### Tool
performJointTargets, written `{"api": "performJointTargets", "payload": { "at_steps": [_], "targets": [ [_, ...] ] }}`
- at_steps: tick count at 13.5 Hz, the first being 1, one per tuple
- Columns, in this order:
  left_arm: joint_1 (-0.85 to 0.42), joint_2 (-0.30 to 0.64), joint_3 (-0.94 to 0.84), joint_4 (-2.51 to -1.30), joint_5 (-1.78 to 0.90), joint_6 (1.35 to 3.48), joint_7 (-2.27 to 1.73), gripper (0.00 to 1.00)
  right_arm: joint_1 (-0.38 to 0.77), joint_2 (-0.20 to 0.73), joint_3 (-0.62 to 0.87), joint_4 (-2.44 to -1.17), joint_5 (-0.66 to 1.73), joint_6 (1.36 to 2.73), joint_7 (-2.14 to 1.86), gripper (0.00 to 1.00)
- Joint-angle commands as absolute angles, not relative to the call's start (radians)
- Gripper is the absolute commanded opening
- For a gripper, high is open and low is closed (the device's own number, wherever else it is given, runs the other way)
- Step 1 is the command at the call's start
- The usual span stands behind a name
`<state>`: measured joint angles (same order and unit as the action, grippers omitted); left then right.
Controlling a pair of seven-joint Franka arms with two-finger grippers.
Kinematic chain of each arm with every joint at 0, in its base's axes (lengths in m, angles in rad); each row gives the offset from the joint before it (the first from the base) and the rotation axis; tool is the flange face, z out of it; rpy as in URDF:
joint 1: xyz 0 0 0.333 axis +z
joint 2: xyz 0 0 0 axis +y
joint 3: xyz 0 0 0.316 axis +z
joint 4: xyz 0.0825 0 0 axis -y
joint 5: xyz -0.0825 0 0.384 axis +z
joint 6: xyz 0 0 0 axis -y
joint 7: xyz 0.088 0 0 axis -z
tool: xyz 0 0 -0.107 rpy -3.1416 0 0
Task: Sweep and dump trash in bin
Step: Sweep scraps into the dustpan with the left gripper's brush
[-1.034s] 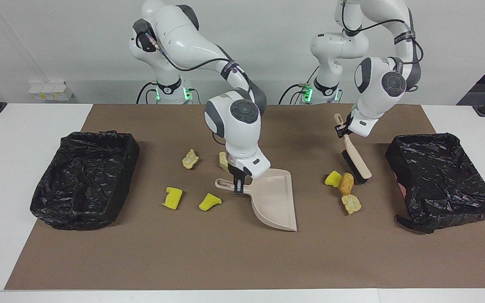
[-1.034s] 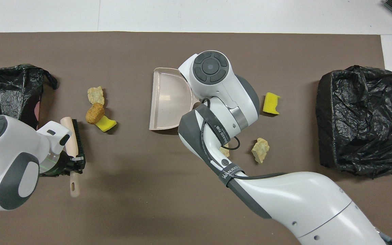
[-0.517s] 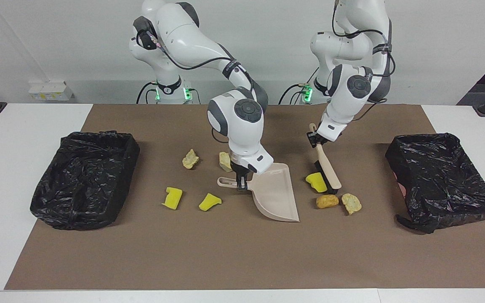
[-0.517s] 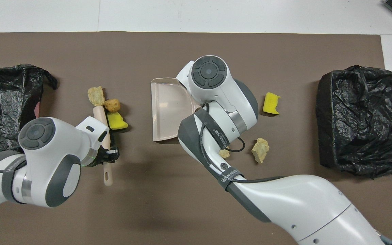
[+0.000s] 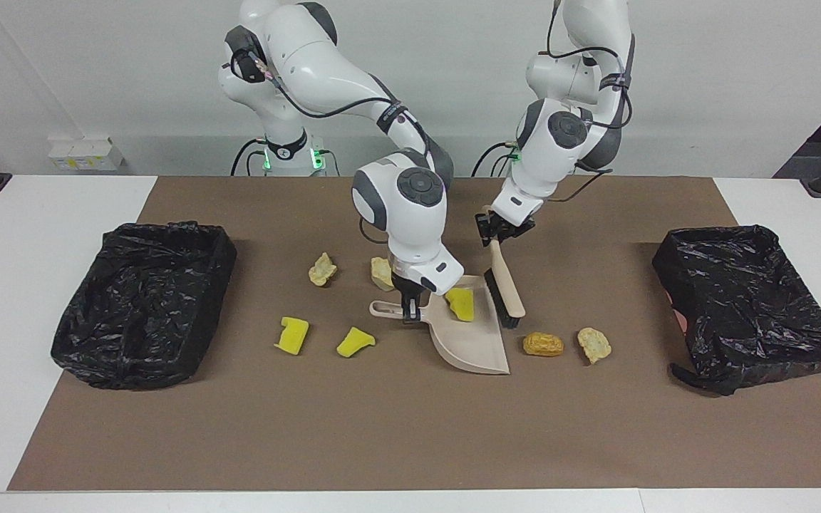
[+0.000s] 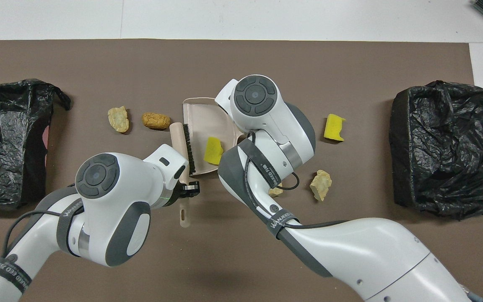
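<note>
My right gripper (image 5: 409, 311) is shut on the handle of the beige dustpan (image 5: 471, 342), which rests on the brown mat mid-table. My left gripper (image 5: 498, 233) is shut on the handle of a brush (image 5: 507, 293) whose bristles stand at the pan's mouth. One yellow sponge piece (image 5: 462, 303) lies inside the pan (image 6: 201, 121). The rest of the trash is on the mat. A golden-brown lump (image 5: 543, 344) and a beige chunk (image 5: 594, 343) lie toward the left arm's end. Two beige chunks (image 5: 322, 268) (image 5: 380, 273) and two yellow pieces (image 5: 291, 335) (image 5: 355, 342) lie toward the right arm's end.
Two bins lined with black bags sit on the mat, one at the right arm's end (image 5: 143, 303) and one at the left arm's end (image 5: 749, 306). White table borders the mat on three sides.
The left arm swept the brush toward the dustpan, pushing one yellow piece into it. The golden-brown lump rolled aside and stayed on the mat. The dustpan shifted slightly.
</note>
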<state>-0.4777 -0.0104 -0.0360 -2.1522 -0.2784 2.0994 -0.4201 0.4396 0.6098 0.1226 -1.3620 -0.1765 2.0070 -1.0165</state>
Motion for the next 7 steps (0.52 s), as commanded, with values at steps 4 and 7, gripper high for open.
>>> {"api": "performJointTargets", "payload": {
  "at_steps": [4, 7],
  "targets": [
    [-0.260, 0.049, 0.003, -1.941, -0.002, 1.827, -0.382, 0.00, 0.436, 0.581, 0.129, -1.408, -0.167, 2.022, -1.002, 0.00],
    [-0.138, 0.162, 0.005, -1.847, 0.083, 1.834, -0.232, 0.00, 0.436, 0.581, 0.129, -1.410, -0.166, 2.022, -0.994, 0.00]
  ]
}}
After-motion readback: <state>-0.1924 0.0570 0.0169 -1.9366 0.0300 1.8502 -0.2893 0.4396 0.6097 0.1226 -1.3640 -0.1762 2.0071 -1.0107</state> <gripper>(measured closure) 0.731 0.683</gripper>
